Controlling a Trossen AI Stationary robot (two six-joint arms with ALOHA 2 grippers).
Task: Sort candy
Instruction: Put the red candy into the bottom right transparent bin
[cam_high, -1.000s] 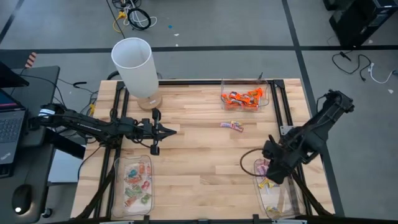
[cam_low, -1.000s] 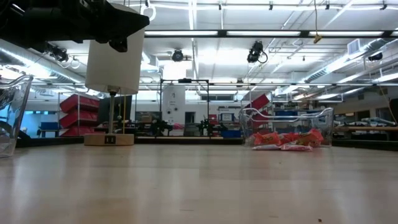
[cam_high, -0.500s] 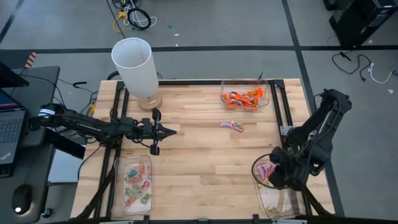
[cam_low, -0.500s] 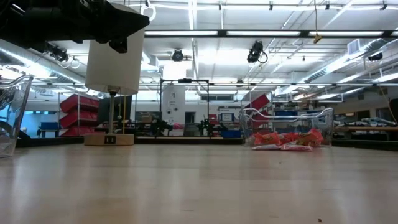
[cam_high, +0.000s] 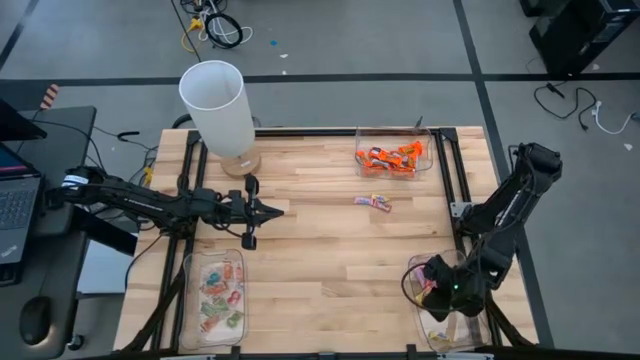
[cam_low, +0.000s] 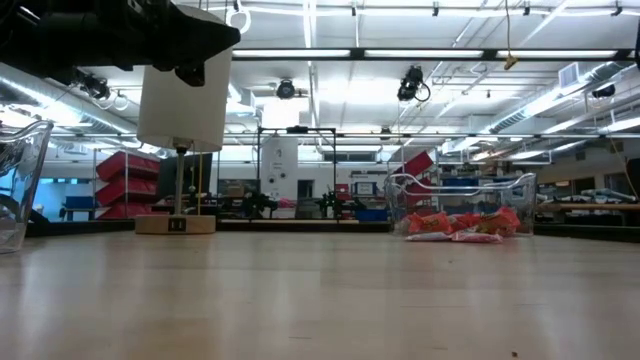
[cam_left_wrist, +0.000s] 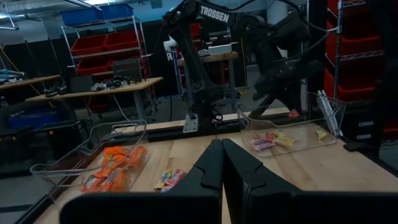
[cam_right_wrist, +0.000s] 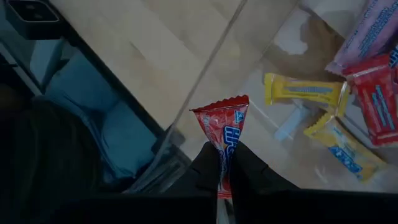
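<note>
My right gripper hovers over the clear tray at the table's near right and is shut on a red wrapped candy. In that tray lie yellow, red and pink candies. My left gripper is shut on nothing and hangs level above the table's left half. Two loose candies lie on the wood past the middle. The far tray has orange candies in it, and the near left tray has pale green and pink ones. My right gripper pinches one end of the red candy's wrapper between its two fingers. The fingers slant down from above. The candy sticks out beyond the fingertips, lifted clear above the tray's outer wall.
A white cylinder lamp on a wooden base stands at the far left. Black rails run along the table's sides. Bare wood lies between the trays. The low view shows the orange candies' tray and the lamp.
My right gripper has moved toward the table's near edge and down, over the near right tray, and has rolled about its own line, still shut on the red candy.
</note>
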